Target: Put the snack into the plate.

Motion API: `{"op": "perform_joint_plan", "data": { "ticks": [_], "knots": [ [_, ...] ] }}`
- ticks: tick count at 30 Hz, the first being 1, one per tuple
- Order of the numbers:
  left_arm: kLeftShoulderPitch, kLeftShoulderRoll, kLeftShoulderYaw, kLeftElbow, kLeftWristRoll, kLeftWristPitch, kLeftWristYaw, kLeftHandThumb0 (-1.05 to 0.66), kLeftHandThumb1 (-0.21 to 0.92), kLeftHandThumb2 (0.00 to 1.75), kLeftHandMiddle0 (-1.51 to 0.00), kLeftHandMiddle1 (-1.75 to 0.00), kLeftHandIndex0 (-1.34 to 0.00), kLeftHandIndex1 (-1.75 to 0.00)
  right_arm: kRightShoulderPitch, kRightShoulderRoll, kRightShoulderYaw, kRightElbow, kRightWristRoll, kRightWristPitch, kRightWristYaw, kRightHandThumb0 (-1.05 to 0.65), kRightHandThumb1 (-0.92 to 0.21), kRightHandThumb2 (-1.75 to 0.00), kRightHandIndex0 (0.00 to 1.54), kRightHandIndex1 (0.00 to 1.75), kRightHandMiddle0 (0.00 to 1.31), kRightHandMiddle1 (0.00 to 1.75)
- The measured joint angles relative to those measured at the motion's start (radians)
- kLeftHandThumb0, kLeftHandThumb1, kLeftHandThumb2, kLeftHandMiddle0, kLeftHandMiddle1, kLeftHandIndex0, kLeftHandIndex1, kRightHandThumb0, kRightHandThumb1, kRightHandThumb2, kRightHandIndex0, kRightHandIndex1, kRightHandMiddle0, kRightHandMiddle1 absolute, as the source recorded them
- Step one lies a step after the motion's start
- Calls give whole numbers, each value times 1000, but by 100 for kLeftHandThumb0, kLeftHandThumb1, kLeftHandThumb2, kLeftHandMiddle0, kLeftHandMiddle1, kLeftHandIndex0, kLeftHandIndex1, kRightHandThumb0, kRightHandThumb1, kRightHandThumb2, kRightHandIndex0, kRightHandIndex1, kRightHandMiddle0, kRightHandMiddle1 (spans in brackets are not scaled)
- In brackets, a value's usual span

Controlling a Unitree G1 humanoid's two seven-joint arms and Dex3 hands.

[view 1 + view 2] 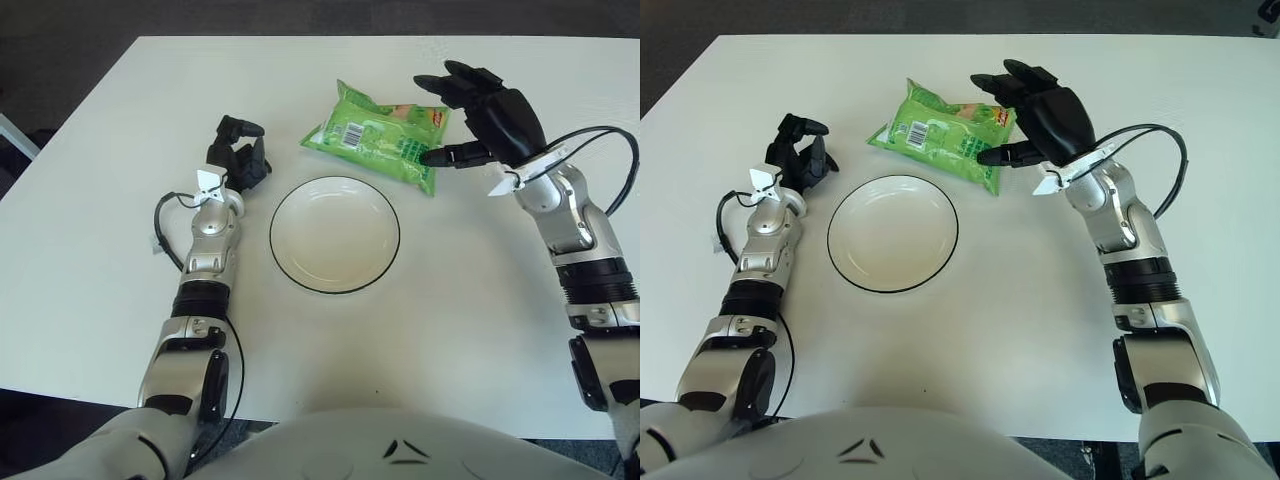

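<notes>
A green snack bag lies flat on the white table, just beyond the plate. The white plate, dark-rimmed, holds nothing and sits at the table's middle. My right hand is at the bag's right end with its fingers spread above the bag's far corner. Its thumb points at the bag's near right corner. The hand is open and grips nothing. My left hand shows left of the plate, fingers curled on nothing.
A black cable loops out from my right wrist toward the table's right edge. A thinner cable hangs beside my left forearm. Dark floor lies past the table's far and left edges.
</notes>
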Motion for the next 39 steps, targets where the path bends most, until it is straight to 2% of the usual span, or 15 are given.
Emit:
{"op": "perform_joint_plan", "data": {
  "ticks": [12, 23, 39],
  "knots": [
    [2, 0, 0, -4, 0, -7, 0, -37, 75, 74, -84, -175, -31, -175, -116, 39, 73, 144, -4, 21, 32, -61, -92, -22, 22, 0, 34, 12],
    [5, -5, -1, -16, -1, -7, 0, -37, 75, 74, -84, -175, -31, -175, -186, 65, 115, 194, -4, 62, 82, -62, -92, -20, 22, 0, 37, 11],
    [10, -11, -2, -35, -2, -12, 0, -37, 76, 73, -83, -175, -30, -175, -310, 115, 186, 422, -6, 51, 77, -62, -92, -13, 24, 0, 40, 9]
  ]
}}
